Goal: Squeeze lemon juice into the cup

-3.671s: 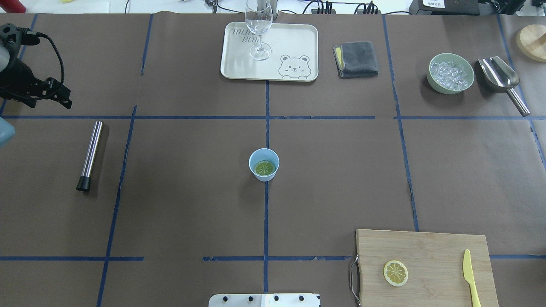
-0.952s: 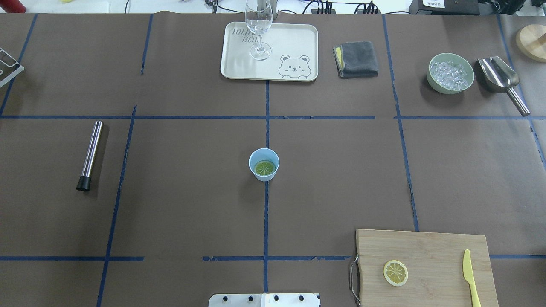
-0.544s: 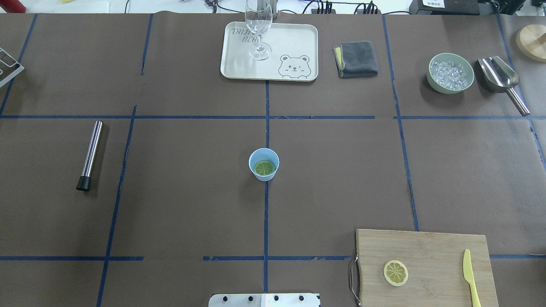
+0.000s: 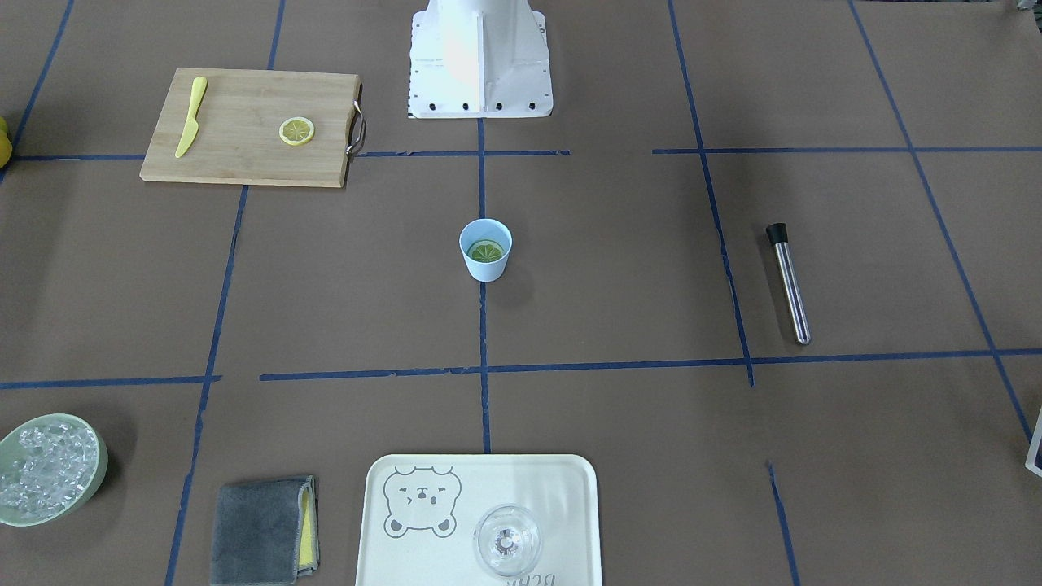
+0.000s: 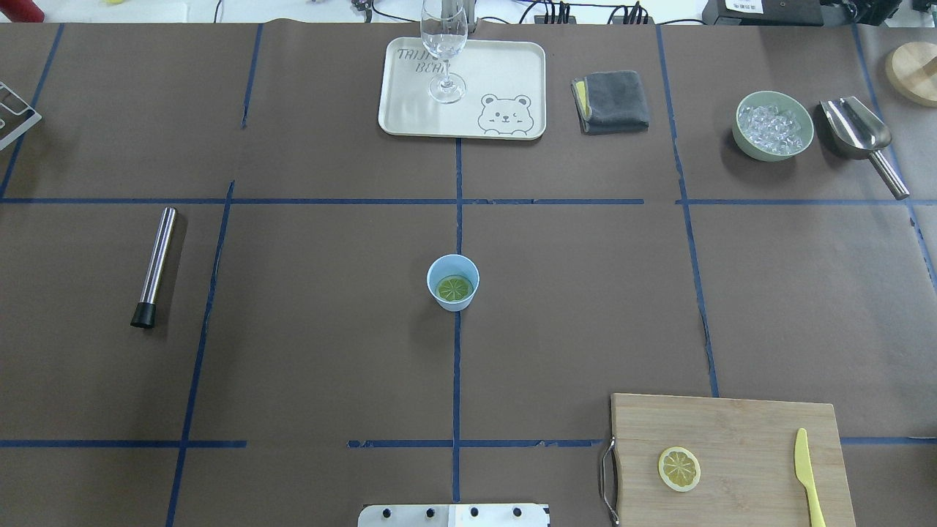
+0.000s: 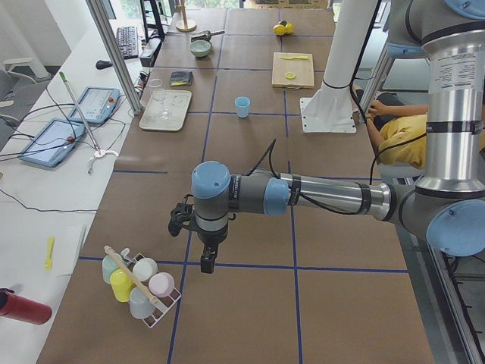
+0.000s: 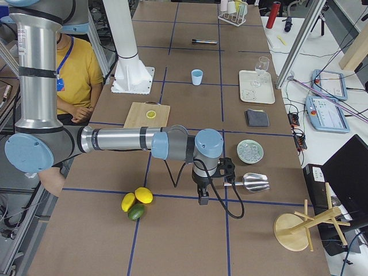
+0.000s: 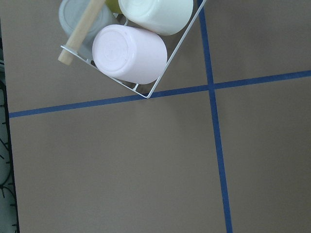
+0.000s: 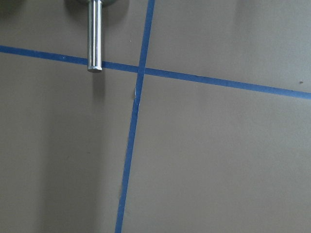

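The light-blue cup (image 5: 453, 300) stands upright at the table's middle, also in the front view (image 4: 485, 268). A greenish lemon slice (image 5: 453, 288) lies flat inside it (image 4: 486, 251). A second yellow slice (image 5: 678, 468) lies on the wooden cutting board (image 5: 732, 424). Neither gripper shows in the overhead or front view. In the left side view my left gripper (image 6: 206, 262) hangs over the table's far left end beside a rack of cups (image 6: 140, 284). In the right side view my right gripper (image 7: 202, 198) hangs near the metal scoop (image 7: 250, 182). I cannot tell whether either is open or shut.
A yellow knife (image 5: 807, 476) lies on the board. A metal muddler (image 5: 154, 267) lies at the left. At the back are a tray (image 5: 512, 73) with a glass (image 5: 443, 44), a grey cloth (image 5: 611, 101), an ice bowl (image 5: 774, 124) and the scoop (image 5: 860, 135).
My left arm, earlier at the overhead view's left edge, has moved out of that view; a corner of the cup rack shows there now. The cup and slices have not moved.
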Controlling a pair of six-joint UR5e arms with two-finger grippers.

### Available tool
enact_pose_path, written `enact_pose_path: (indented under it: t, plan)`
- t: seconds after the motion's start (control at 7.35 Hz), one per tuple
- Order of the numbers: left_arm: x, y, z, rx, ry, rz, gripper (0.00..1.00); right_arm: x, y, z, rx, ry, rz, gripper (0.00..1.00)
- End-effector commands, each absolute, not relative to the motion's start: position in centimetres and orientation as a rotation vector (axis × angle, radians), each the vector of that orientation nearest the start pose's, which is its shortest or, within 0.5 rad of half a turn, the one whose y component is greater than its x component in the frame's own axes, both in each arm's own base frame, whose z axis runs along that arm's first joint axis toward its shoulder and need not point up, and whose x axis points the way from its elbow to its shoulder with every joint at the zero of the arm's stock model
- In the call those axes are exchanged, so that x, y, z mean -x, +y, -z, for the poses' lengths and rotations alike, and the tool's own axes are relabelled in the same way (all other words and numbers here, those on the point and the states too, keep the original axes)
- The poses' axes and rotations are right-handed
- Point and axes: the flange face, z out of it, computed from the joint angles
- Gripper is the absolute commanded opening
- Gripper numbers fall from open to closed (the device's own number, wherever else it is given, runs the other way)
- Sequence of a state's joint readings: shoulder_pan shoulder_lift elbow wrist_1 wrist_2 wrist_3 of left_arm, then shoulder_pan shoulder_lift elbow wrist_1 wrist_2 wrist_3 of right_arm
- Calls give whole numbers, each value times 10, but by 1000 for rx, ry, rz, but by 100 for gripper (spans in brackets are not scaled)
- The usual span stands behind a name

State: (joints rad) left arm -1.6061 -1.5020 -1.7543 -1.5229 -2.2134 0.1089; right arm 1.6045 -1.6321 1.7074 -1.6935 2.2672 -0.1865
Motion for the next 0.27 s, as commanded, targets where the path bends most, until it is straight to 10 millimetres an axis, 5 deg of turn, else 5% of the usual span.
enact_pose_path:
  t: [0.0,0.14]
  plan:
    - [90,-463,-613,-114,636,-94,100,-85,-455,-642,-24,-698,128,100]
    - [90,-463,-614,-113,636,-93,100,-85,-455,-642,-24,-698,128,100]
